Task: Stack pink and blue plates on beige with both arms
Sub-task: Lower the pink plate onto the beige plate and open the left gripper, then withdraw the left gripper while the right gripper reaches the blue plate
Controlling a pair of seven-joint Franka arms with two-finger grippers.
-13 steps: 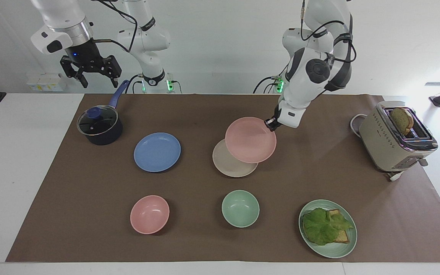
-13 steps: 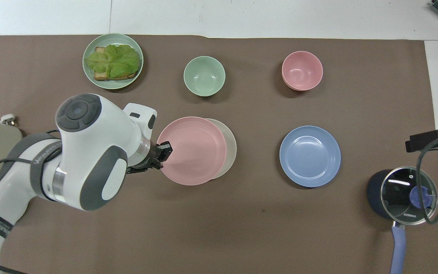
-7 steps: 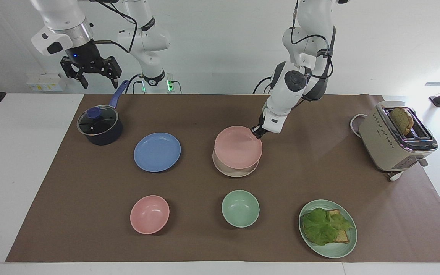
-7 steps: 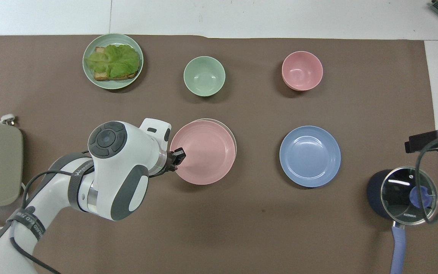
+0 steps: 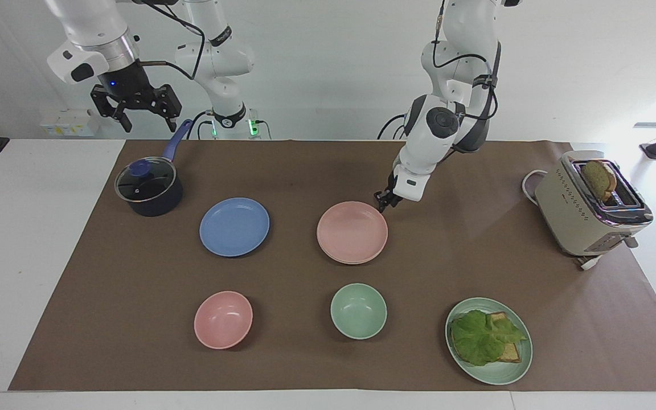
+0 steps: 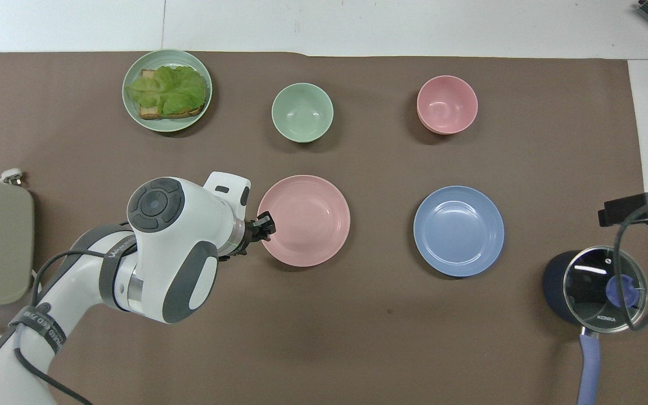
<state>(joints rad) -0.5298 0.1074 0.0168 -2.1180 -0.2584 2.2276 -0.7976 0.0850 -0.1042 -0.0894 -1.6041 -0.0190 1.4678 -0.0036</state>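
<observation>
The pink plate [image 5: 352, 232] [image 6: 304, 220] lies flat on the beige plate [image 5: 353, 262], which shows only as a thin edge under it. My left gripper [image 5: 382, 201] [image 6: 264, 224] is at the pink plate's rim on the side toward the left arm's end of the table. Its fingertips are slightly apart, open, and hold nothing. The blue plate [image 5: 234, 226] [image 6: 458, 230] rests alone on the brown mat, beside the stack toward the right arm's end. My right gripper [image 5: 148, 121] hangs open and high over the table's edge by the pot, waiting.
A lidded dark pot [image 5: 148, 188] [image 6: 594, 284] stands near the blue plate. A pink bowl [image 5: 223, 319], a green bowl [image 5: 358, 311] and a green plate [image 5: 510, 373] with lettuce and toast lie farther from the robots. A toaster [image 5: 590, 205] is at the left arm's end.
The left gripper carried the pink plate over the beige one and lowered it. The plate now lies flat on the beige plate and the gripper has let go. The right arm stayed put.
</observation>
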